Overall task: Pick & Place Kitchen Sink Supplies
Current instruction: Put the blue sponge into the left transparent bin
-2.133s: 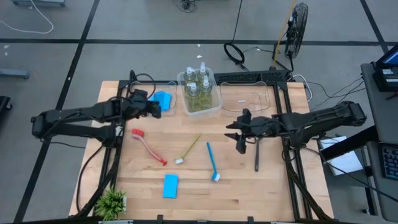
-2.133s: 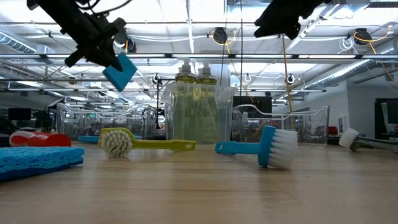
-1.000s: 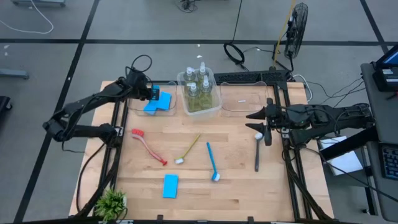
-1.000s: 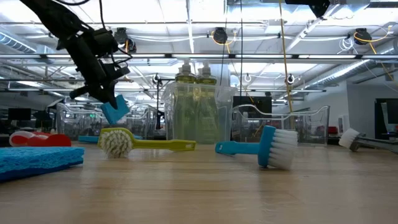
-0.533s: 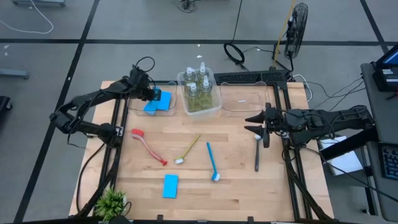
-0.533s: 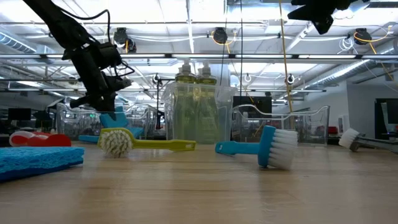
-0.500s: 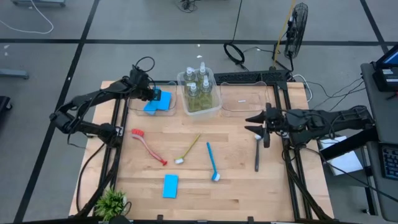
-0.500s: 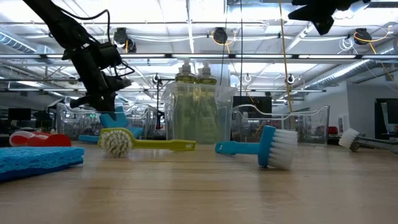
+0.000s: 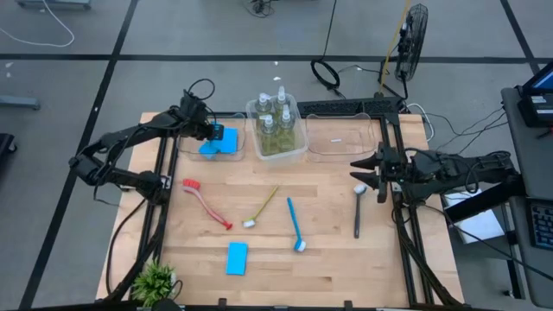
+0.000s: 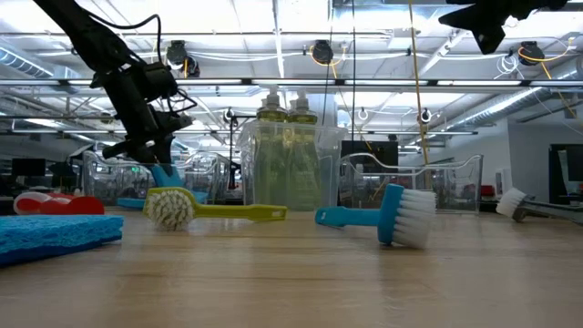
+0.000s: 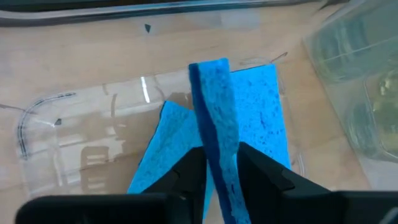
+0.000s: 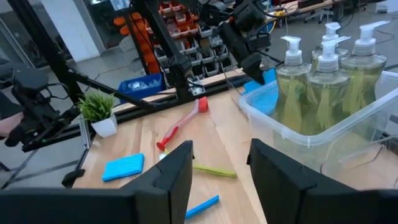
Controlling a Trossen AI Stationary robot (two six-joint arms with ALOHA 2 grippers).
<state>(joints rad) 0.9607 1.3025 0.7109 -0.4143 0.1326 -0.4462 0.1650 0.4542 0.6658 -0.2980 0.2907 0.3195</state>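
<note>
Foam, porous and bright blue, filled the left wrist view: one sponge [image 11: 214, 137] stood on its edge between the fingers [image 11: 190, 171] of the left gripper [image 9: 210, 131], which were narrow and touched it on both sides. It stood over two flat sponges [image 11: 258, 106] inside a clear plastic bin [image 9: 194, 149] in the upper left of the high view. A fourth sponge [image 9: 237, 257] lay flat on the table [image 9: 328, 268] at the lower centre.

In the upper centre, a second clear bin [image 9: 301, 138] held four clear pump bottles [image 9: 275, 123] with yellow-green liquid. A third bin [image 9: 340, 140] stood to its right.

Four slim brushes lay on the wood: the red brush [image 9: 205, 203] at the left, the yellow-green brush [image 9: 262, 206] and the blue brush [image 9: 295, 224] in the middle, the dark brush [image 9: 357, 212] at the right. The bristles of all but the red brush looked white and stiff.

The right gripper [image 9: 373, 177] hung above the head of the dark brush, its fingers [image 12: 169, 171] apart and holding nothing.

The table was of pale wooden planks. A small plant [image 9: 155, 281] stood at the lower left corner. The floor was grey, with cables and a fan [image 9: 415, 34] at the upper right.
</note>
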